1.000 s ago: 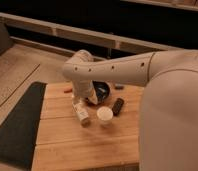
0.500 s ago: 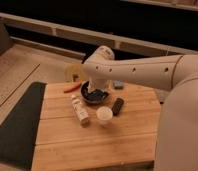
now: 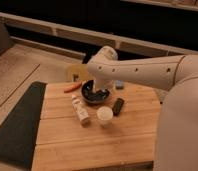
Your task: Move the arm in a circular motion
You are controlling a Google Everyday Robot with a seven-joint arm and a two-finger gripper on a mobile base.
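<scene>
The arm (image 3: 142, 70) is large and glossy cream-white, with small dark dots along its thick link. It reaches in from the right across the wooden table (image 3: 92, 145). Its rounded elbow joint (image 3: 105, 57) is above the table's far side. From there a short link drops toward a dark bowl (image 3: 90, 96). The gripper (image 3: 100, 92) is well above the bowl, mostly hidden by the arm and dark against the bowl.
An orange carrot-like piece (image 3: 72, 87) lies left of the bowl. A small bottle (image 3: 81, 110) lies on its side, with a white cup (image 3: 105, 114) and a dark block (image 3: 118, 106) beside it. A yellow round item (image 3: 76, 73) is behind. A dark mat (image 3: 17, 125) lies on the left.
The elbow and forearm have swung to the right and slightly back, from over the table's left part to above the bowl. The tabletop items have not moved.
</scene>
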